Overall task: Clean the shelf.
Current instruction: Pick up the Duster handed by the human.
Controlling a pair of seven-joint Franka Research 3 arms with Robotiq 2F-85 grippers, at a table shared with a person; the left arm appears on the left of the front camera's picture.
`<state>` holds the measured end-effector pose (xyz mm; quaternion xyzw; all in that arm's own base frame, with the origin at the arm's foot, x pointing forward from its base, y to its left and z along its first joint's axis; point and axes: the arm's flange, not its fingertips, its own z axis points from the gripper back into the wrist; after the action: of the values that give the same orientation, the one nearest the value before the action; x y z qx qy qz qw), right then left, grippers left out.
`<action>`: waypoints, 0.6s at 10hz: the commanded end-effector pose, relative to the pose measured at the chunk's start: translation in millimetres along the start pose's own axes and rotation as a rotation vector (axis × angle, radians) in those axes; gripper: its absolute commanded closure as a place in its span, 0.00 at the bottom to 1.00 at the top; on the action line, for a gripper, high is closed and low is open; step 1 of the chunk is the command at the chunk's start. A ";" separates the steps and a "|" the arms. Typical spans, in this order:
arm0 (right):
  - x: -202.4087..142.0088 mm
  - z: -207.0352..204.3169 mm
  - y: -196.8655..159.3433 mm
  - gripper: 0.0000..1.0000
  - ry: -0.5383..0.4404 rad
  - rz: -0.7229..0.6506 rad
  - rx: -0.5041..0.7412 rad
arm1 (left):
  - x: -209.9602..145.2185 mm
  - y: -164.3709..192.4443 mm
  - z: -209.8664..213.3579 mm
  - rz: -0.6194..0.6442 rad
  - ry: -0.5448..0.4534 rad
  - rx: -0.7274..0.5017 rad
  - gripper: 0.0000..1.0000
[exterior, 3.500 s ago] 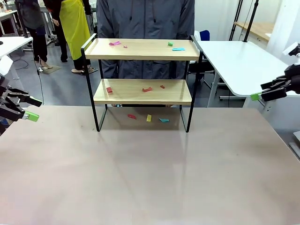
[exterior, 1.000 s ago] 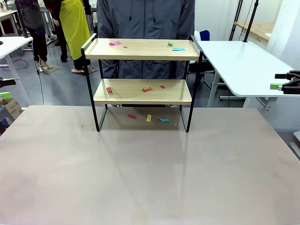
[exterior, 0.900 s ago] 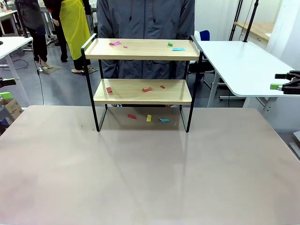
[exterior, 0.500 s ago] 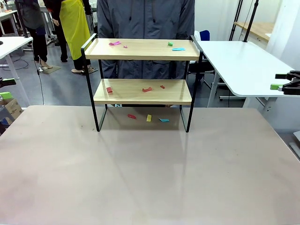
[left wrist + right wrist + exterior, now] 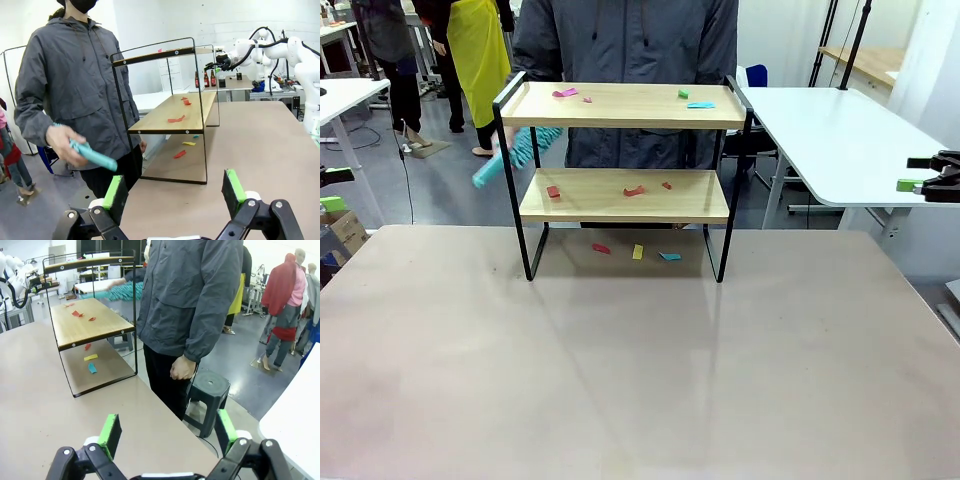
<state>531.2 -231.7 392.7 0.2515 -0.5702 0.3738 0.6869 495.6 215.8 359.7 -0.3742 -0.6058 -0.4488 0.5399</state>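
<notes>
We read the step in hand as belonging to the person, whose hand holds a teal brush at the left end of the shelf. The shelf stands at the far middle of the table, just in front of the person. Whether the bristles touch the frame we cannot tell.

To do it well, we judge, the top board should go first. It should be swept along its length and off a long open edge, since the short ends carry a raised black rail that would trap the scraps. Then comes the lower board, then the bits lying on the table beneath (light strokes, or the small pieces will scatter). Our part is to keep clear of the sweep. The left gripper is out at the table's left side and the right gripper at its right. Each has its green pads spread wide with nothing between them, and both are well apart from the shelf.

The boards are pale wood, flat and smooth, with a faint grain. The frame is thin black metal rod on four straight legs. The scraps look like cut paper in pink, green, blue, red and yellow, flat or slightly curled, and should slide easily. The brush has a soft, shaggy head on a smooth handle, and the tabletop is beige with a dull sheen
</notes>
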 end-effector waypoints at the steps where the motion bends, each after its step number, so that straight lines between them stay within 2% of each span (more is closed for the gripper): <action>1: 4.5 -0.9 -0.5 0.00 0.011 -0.011 -0.012 | 0.4 0.1 0.5 -0.001 -0.002 0.001 0.00; 6: 4.5 -0.9 -0.5 0.00 0.011 -0.011 -0.012 | 0.4 0.1 0.5 -0.001 -0.002 0.001 0.00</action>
<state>531.2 -231.8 392.6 0.2516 -0.5703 0.3738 0.6869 495.6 215.8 359.7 -0.3742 -0.6058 -0.4488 0.5400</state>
